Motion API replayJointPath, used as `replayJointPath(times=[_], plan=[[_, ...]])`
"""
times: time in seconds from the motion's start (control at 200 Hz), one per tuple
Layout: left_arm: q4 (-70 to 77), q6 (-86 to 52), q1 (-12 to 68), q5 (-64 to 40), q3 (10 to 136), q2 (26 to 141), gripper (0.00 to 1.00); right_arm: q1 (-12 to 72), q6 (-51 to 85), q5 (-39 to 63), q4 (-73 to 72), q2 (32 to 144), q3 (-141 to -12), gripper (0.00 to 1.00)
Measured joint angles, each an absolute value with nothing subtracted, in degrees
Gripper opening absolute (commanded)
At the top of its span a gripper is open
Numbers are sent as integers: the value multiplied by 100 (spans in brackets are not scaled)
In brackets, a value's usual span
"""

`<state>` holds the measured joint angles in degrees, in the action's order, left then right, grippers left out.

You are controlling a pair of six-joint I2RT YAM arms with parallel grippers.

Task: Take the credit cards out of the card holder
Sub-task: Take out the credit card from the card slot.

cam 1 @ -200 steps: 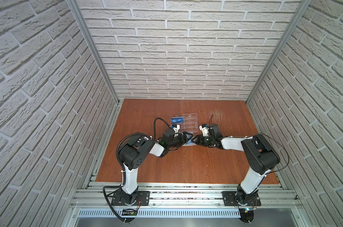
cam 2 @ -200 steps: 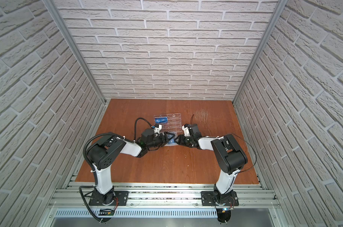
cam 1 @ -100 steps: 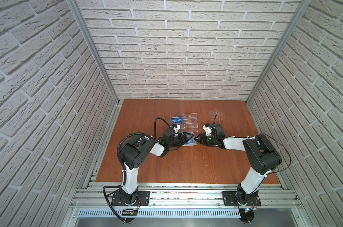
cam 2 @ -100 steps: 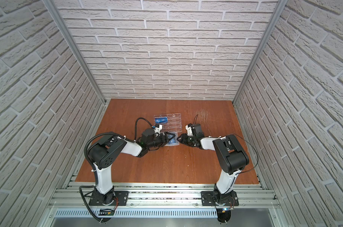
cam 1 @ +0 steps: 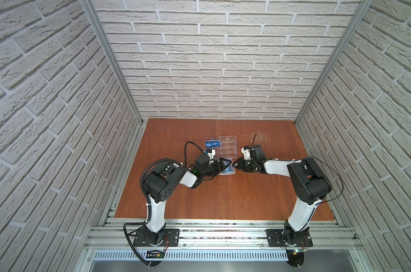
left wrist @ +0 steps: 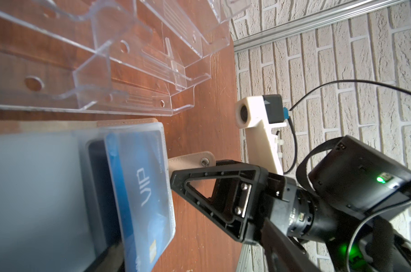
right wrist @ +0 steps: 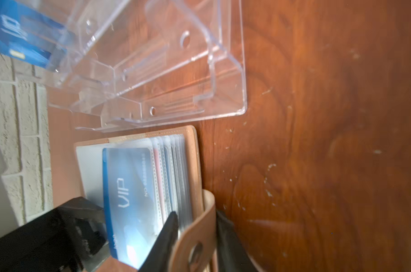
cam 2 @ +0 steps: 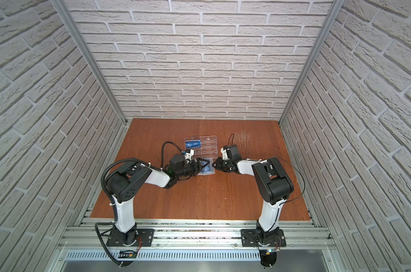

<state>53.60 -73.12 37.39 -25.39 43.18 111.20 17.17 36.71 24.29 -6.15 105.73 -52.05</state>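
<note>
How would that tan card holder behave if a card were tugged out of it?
Probably floppy: the card holder is thin leather, and its strap curls. Likely light, so it may slide on the table unless pinned. Its clear sleeves fan loosely and might lift with the card.

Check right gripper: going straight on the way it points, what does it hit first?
The tan strap of the card holder: it sits between the jaws of the right gripper in the right wrist view. Next would be the clear sleeves holding the blue card. Whether it already touches, I can't tell.
</note>
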Motion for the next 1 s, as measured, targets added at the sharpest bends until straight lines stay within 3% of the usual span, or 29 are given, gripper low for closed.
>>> replayJointPath(times=[0.665, 1.0], plan=[[5439, -7157, 3514, -2541, 4224, 11139, 72, 1964, 3428, 2349, -917, 10923, -5435, 8], [5457, -7166, 3603, -2375, 3730, 10742, 74, 2215, 3304, 2362, -923, 10932, -5443, 6]])
